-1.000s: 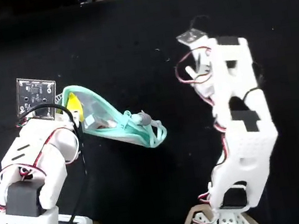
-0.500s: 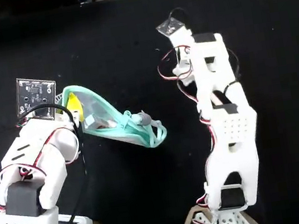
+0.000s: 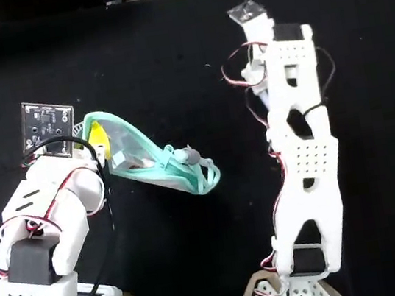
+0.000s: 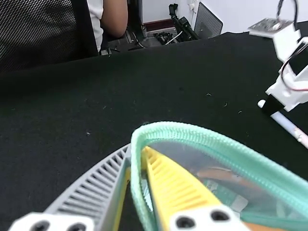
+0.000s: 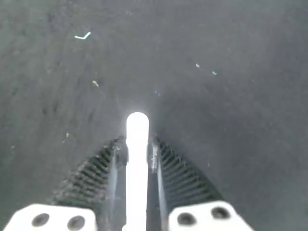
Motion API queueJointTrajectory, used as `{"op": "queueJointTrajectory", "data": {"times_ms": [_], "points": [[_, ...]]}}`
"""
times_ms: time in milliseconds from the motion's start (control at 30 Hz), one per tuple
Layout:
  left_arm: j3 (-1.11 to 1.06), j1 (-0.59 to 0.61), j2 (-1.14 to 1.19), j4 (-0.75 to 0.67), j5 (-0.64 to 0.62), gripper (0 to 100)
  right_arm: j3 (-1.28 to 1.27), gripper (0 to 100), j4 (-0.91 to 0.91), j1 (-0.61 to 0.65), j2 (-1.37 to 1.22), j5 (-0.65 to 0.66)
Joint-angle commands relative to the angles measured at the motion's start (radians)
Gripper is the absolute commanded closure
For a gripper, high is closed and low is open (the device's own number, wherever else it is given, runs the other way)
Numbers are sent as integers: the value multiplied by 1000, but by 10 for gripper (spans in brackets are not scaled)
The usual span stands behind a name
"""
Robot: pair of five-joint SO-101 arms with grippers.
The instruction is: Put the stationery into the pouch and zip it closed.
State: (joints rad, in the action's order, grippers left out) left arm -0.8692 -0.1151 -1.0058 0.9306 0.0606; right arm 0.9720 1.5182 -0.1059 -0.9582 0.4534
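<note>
We are gripping pouch [image 3: 156,161] rim with left fingers [image 4: 173,192], mouth gaping, 9 o'clock on desk [image 3: 168,48]. Right fingers [image 5: 180,178] are clamping white pen [image 5: 137,159] at 1 o'clock. Items [image 4: 214,172] are lying inside pouch; pen insertion, zipping remaining.

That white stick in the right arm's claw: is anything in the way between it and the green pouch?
Nothing visible is. The right gripper holds the white pen, and just black table lies between it and the pouch, whose rim the left gripper pinches.
</note>
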Motion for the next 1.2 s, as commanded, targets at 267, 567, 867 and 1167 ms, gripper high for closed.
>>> {"op": "queueJointTrajectory", "data": {"times_ms": [267,567,867,1167], "points": [[-168,15,34,2,18,967,484,986,252,-49,21,-72],[-165,13,37,2,18,967,503,986,252,-94,116,-91],[-162,13,38,2,18,967,222,986,252,-40,418,-124],[-166,13,38,2,18,967,-263,986,239,201,1024,-180]]}}
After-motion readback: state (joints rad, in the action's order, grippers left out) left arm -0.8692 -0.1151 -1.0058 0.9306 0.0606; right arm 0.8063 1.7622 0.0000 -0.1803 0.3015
